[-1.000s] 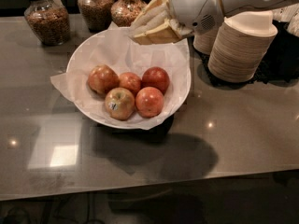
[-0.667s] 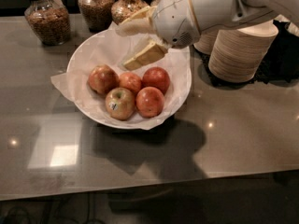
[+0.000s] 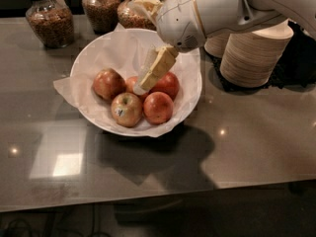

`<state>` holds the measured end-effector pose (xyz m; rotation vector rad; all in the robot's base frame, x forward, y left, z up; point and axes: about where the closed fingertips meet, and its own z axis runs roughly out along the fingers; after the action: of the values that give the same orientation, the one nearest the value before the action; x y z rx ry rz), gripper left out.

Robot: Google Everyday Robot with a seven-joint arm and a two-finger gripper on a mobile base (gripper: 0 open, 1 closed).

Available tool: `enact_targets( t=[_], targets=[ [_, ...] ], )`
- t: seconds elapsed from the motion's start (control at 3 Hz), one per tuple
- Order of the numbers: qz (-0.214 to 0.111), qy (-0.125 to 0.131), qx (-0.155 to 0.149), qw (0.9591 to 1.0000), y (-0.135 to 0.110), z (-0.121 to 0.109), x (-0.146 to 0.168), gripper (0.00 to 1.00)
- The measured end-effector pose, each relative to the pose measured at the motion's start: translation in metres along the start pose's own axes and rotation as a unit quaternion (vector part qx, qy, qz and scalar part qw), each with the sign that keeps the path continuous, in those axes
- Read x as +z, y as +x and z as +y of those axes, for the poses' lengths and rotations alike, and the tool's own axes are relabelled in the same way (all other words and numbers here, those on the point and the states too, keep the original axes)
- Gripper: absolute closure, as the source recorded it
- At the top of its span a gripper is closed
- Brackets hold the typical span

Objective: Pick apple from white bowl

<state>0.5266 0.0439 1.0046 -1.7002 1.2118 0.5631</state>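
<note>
The wide white bowl [image 3: 87, 58], lined with crumpled white paper, stands on the dark table. Several red-yellow apples lie in its front half: one at the left [image 3: 108, 83], one at the front [image 3: 127, 109], one at the front right [image 3: 158, 107] and one behind it [image 3: 169, 84]. Another apple in the middle is partly hidden by a finger. My gripper [image 3: 137, 47] hangs over the bowl from the upper right and is open. Its lower finger [image 3: 154, 72] reaches down to the middle apples. The upper finger [image 3: 144, 4] is above the bowl's far rim. It holds nothing.
A stack of beige paper bowls [image 3: 256, 58] stands right of the white bowl, partly under my arm. Four glass jars of brown grains [image 3: 49, 19] [image 3: 101, 9] [image 3: 129, 17] line the back edge. The table's front edge runs along the bottom.
My gripper has moved left and down, from above the bowl's far right rim into the bowl, and its fingers have spread apart. The apples have not moved.
</note>
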Motion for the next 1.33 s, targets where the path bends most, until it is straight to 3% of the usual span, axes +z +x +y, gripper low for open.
enact_targets(
  t=[0.33,0.67,1.0,1.33],
  targets=[
    [-0.009,-0.011,0.001,0.9999,0.004,-0.008,0.026,0.00],
    [-0.014,-0.023,0.016,0.9995,0.013,-0.011,0.049,0.14],
    [-0.017,-0.029,0.034,0.9989,0.018,-0.010,0.063,0.19],
    [-0.014,-0.036,0.052,0.9979,0.026,-0.005,0.072,0.18]
  ],
)
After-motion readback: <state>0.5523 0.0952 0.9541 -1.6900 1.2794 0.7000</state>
